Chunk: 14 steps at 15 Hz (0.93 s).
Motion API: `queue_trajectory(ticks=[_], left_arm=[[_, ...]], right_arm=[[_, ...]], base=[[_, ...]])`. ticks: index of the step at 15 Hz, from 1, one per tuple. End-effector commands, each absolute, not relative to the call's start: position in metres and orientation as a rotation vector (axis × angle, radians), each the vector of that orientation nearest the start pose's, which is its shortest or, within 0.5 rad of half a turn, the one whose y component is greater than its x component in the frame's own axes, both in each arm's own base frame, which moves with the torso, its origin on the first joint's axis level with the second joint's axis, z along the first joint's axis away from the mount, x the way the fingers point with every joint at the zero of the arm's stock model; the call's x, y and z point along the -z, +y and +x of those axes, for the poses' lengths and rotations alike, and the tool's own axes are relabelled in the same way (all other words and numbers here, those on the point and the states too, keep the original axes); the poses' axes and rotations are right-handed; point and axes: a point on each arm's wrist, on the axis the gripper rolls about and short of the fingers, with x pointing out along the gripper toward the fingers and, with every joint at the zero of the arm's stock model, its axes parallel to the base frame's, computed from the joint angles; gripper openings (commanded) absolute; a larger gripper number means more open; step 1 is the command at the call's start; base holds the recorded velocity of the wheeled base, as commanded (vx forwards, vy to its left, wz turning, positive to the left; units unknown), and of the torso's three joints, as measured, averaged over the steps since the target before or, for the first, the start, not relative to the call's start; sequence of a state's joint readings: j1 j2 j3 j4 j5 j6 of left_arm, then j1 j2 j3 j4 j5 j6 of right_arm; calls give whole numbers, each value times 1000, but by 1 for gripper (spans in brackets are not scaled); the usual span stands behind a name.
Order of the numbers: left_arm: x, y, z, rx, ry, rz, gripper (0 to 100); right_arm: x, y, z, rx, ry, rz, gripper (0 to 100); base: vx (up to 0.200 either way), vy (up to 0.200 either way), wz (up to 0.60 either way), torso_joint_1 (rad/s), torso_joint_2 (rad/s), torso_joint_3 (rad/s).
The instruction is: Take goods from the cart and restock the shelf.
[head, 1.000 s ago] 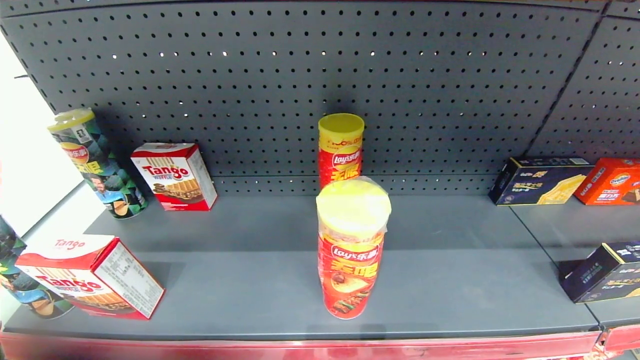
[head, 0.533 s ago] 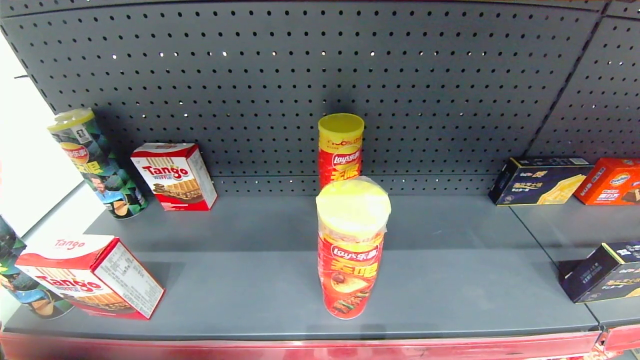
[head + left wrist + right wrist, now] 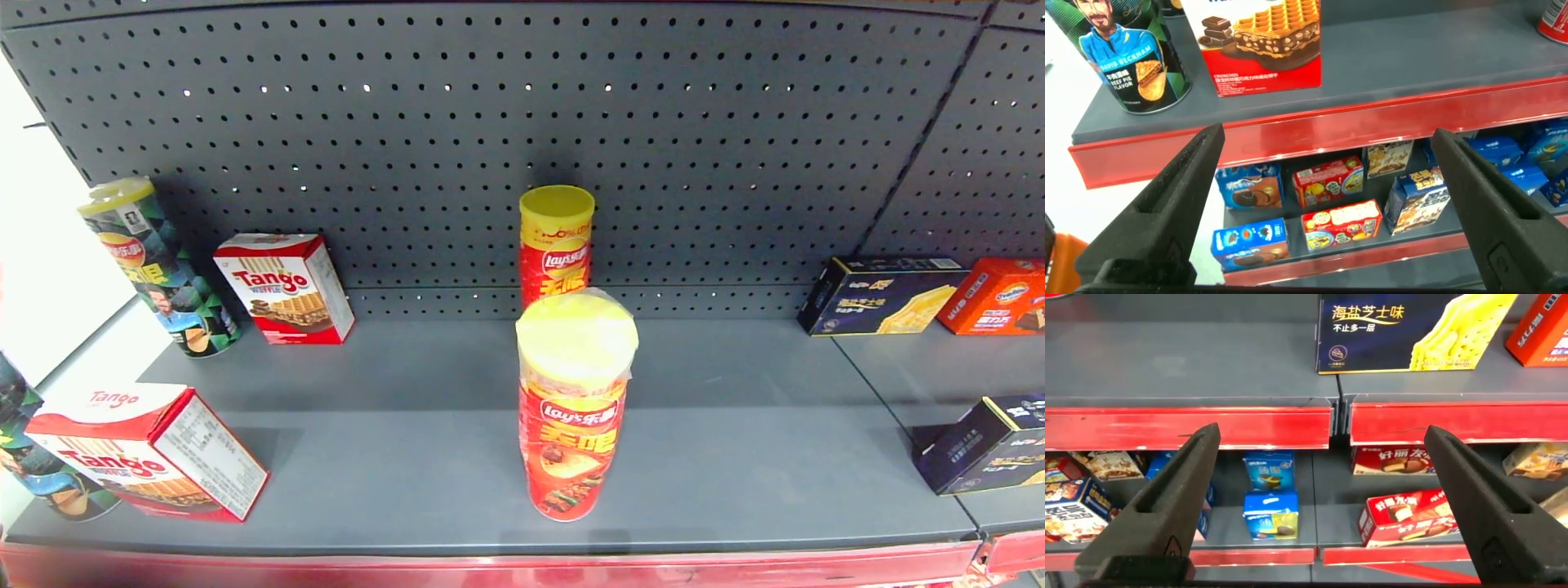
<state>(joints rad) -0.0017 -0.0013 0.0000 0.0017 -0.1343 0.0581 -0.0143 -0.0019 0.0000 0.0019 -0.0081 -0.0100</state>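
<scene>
Our left pincer and right pincer gape empty; two chip cans stand on the shelf, so more restocking probably awaits.

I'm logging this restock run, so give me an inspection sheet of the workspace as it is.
Surface: grey shelf, red front edge, perforated back panel.
Job's things: front crisp tube and rear crisp tube upright mid-shelf, in line.
Clutter: rear wafer box, front wafer box, dark tube at left; dark box, orange box at right.
Grippers: left gripper open, empty; right gripper open, empty.
Cables: nothing seen.
Surroundings: lower shelves hold boxed snacks.
</scene>
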Motion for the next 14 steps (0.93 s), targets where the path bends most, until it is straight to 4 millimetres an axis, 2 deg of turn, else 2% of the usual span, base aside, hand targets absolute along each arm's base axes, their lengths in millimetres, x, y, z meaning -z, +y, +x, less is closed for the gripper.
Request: queue_trajectory(ticks=[1, 5, 6, 14], left_arm=[[-75, -3, -23, 135, -2, 58, 100], [-75, -3, -23, 133, -2, 47, 100], [-75, -3, -23, 129, -1, 46, 100], [-75, -3, -23, 130, -1, 46, 100]], right_arm=[[-75, 0, -23, 20, 3, -11, 100], [-75, 0, -23, 18, 2, -11, 100], [-75, 0, -23, 18, 2, -11, 100], [-75, 0, -23, 20, 2, -11, 100]], base=[[0, 0, 0, 0, 0, 0], [0, 0, 0, 0, 0, 0], [-200, 0, 0, 7, 7, -2], [0, 0, 0, 0, 0, 0]])
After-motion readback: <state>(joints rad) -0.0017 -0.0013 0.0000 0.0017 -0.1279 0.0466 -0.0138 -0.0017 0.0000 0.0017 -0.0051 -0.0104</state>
